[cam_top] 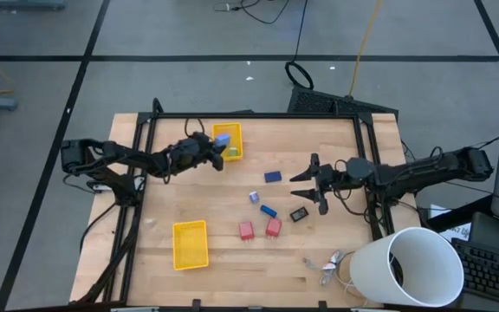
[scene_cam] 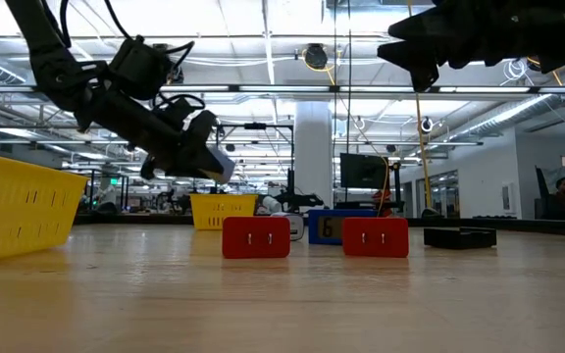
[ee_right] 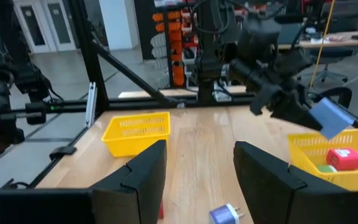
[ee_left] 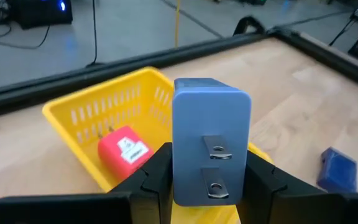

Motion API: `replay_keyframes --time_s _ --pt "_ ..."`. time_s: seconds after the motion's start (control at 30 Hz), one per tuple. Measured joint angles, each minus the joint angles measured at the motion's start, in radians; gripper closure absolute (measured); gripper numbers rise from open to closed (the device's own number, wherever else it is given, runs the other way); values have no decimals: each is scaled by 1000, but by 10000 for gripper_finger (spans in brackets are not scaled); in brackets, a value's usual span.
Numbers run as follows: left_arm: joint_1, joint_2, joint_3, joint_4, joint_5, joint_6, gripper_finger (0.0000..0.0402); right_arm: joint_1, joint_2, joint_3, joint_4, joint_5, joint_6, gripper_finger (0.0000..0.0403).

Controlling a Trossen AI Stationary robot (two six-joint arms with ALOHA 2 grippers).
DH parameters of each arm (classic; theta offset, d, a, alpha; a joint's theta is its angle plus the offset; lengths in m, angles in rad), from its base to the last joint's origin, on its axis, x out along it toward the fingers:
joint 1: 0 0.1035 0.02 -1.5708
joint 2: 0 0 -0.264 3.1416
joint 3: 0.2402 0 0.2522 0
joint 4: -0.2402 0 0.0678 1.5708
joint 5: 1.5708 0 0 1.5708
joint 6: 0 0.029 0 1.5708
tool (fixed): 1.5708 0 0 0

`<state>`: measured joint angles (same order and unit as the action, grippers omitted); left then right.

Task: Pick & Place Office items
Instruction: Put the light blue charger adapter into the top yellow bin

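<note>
Held item: blue block, two metal prongs on its face, clamped in the left claw above the far yellow tray.
Tray contents: a red block lies inside; something green beside it shows in the high and right wrist views.
Loose items: blue pieces, two red blocks and a black block scattered mid-desk.
Right claw: raised off the desk near the black block, fingers parted, nothing between them.
Surroundings: second yellow tray at the near side; silvery metal bits and a white bucket at the near right corner.
</note>
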<state>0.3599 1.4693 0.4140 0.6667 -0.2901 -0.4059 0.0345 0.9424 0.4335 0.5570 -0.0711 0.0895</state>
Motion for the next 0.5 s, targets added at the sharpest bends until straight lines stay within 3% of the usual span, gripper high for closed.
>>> replay_keyframes --time_s 0.5 --pt "0 0 4 -66 27 -57 282 0 0 -14 38 0 0 231"
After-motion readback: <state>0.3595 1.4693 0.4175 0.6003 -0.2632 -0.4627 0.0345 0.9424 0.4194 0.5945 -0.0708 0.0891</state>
